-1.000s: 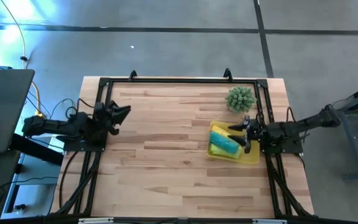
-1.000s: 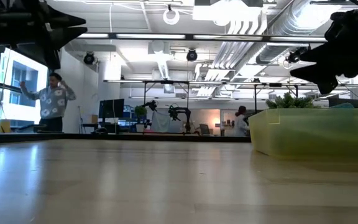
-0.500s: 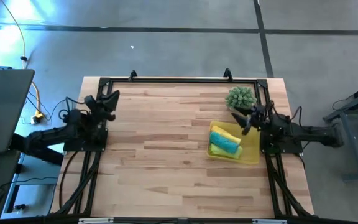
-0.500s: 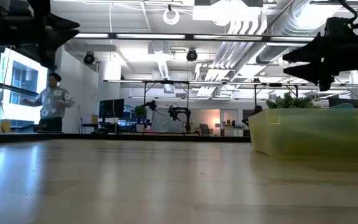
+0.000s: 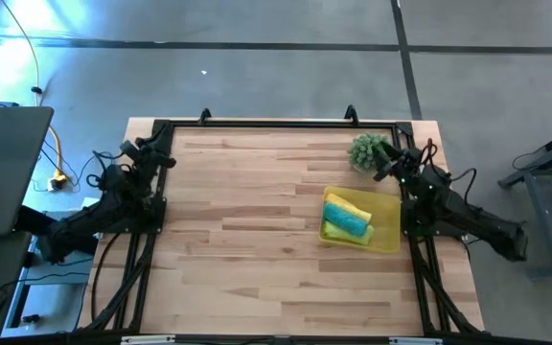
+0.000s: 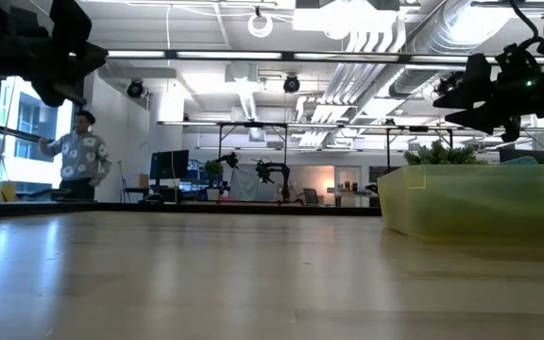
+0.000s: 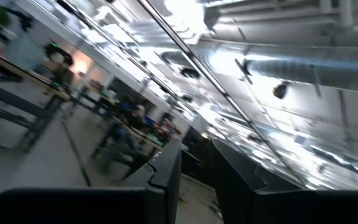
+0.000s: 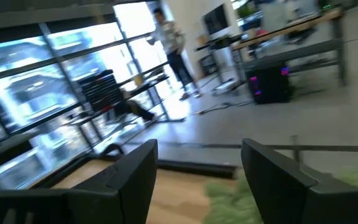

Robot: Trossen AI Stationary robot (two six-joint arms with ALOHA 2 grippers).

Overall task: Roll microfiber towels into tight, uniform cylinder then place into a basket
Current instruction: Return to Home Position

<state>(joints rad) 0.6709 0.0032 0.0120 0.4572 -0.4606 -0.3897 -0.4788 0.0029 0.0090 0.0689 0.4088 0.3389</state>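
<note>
The yellow basket (image 5: pixel 388 240) stands at the table's right side, showing in the low view as a translucent wall (image 6: pixel 480 203). In it lie a yellow towel (image 5: pixel 356 203), a teal roll (image 5: pixel 347 219) and a lime-green one (image 5: pixel 334 231). My right gripper (image 5: pixel 388 165) is open and hangs past the basket's far edge, beside the spiky plant; its fingers (image 8: pixel 135 177) hold nothing. My left gripper (image 5: pixel 157 149) is open at the table's far left corner, pointing up and away; its wrist view shows only the room between its fingers (image 7: pixel 166 180).
A spiky green plant (image 5: pixel 369 151) stands at the far right, just left of my right gripper, and shows behind the basket (image 6: pixel 439 153). A black frame (image 5: pixel 276 125) runs along the table's far and side edges. The wooden top (image 5: pixel 247 220) lies bare left of the basket.
Both arms have swung outward toward the table's far edge. My right gripper has left the space above the basket and now points toward the far right corner by the plant. My left gripper has turned from pointing across the table to the far left corner.
</note>
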